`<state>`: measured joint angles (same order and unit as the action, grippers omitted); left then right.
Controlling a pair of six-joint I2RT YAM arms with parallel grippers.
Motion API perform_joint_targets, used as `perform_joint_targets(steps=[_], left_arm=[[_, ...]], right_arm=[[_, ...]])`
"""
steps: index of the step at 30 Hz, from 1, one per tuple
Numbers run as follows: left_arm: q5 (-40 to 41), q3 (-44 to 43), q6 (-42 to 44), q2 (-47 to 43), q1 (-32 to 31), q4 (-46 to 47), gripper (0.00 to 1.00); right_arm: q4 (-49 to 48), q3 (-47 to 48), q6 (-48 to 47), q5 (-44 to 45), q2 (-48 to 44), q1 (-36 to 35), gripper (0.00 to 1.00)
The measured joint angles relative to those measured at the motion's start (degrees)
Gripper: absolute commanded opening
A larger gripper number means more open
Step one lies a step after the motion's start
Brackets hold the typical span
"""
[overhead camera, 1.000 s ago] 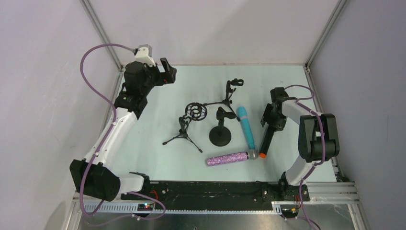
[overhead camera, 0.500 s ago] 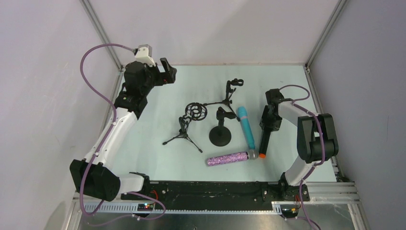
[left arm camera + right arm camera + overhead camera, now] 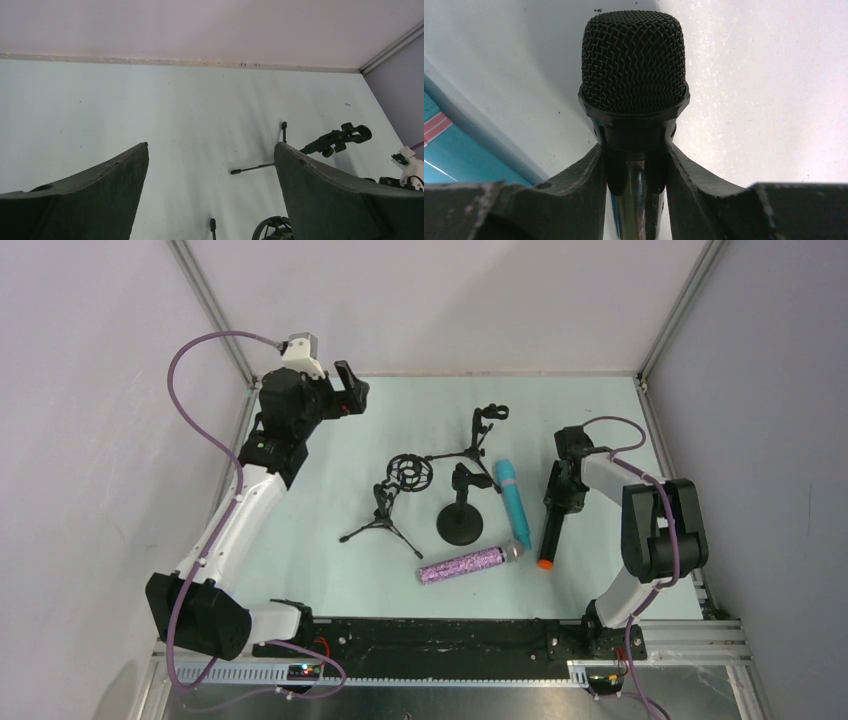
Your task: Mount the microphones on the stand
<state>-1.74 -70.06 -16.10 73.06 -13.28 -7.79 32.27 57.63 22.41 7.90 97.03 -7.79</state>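
The black microphone [image 3: 551, 532] with an orange end ring lies on the table at the right. My right gripper [image 3: 560, 492] is shut on it just below its mesh head [image 3: 634, 60], a finger pressing each side of the neck. Left of it lies the light blue microphone [image 3: 514, 502], and the glittery purple microphone [image 3: 468, 564] lies slanted nearer the front. The round-base stand [image 3: 460, 523] is upright in the middle. My left gripper [image 3: 345, 390] hangs open and empty at the far left, high above the table.
A tripod stand with a ring shock mount [image 3: 400, 480] stands left of the round-base stand. Another tripod stand with a clip [image 3: 482, 430] is behind it, also in the left wrist view [image 3: 345, 136]. Enclosure walls surround the table.
My right gripper has shut on the black microphone and shifted it slightly left. The purple microphone swung and slid left; the blue one moved a little farther back. The left arm is still.
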Motion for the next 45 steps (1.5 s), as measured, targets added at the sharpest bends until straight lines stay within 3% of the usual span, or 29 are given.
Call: perform_joint_targets(steps=[11, 24, 35, 45], left_arm=[[0.00, 0.00, 0.00, 0.00, 0.00, 0.00, 0.98], [-0.02, 0.00, -0.02, 0.00, 0.00, 0.02, 0.98], [-0.22, 0.00, -0.02, 0.00, 0.00, 0.04, 0.98], [-3.69, 0.00, -0.04, 0.00, 0.00, 1.18, 0.98]], right_arm=[[2.80, 0.50, -4.63, 0.24, -8.66, -0.26, 0.00], [1.22, 3.93, -7.82, -3.78, -32.44, -0.39, 0.00], [-11.37, 3.85, -13.88, -19.45, -45.42, -0.35, 0.00], [-31.93, -9.27, -14.73, -25.35, -58.55, -0.35, 0.00]])
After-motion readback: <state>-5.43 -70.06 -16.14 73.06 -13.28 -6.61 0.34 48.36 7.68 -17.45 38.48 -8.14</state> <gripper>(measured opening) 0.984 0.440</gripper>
